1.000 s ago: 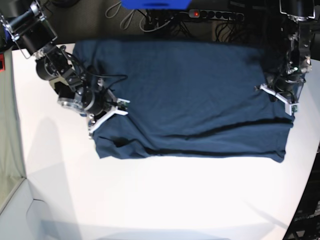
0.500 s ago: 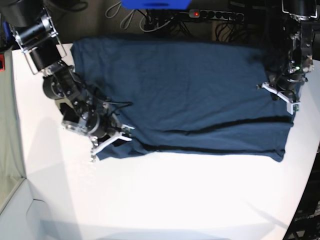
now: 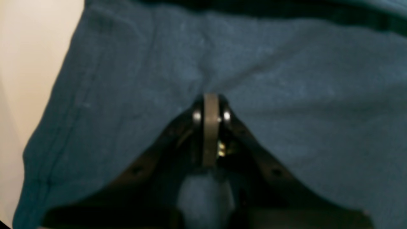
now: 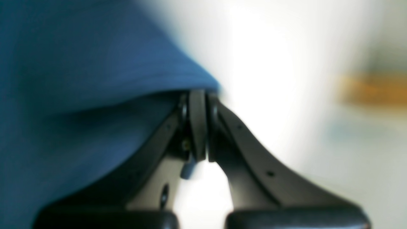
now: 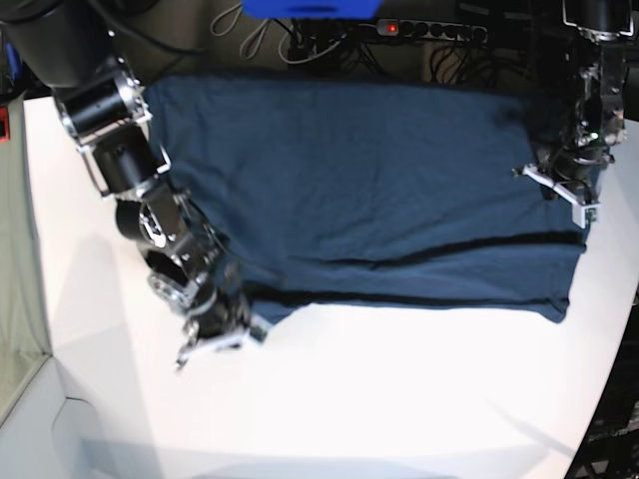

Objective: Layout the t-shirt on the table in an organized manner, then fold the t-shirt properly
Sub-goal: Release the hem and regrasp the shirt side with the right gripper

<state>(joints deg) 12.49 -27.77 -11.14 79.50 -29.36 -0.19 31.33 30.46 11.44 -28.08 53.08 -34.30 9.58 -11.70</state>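
I am spreading the shirt [image 5: 379,180] on the surface [image 5: 349,399], both hands, right [image 5: 222,336] and left [image 5: 564,195], pinching cloth, and next should tug the corner in my right hand outward.

No legible text, label or number on anything.

The t-shirt [image 5: 379,180] is plain dark navy blue; the table [image 5: 379,399] is matte white; both grippers' jaws are black.
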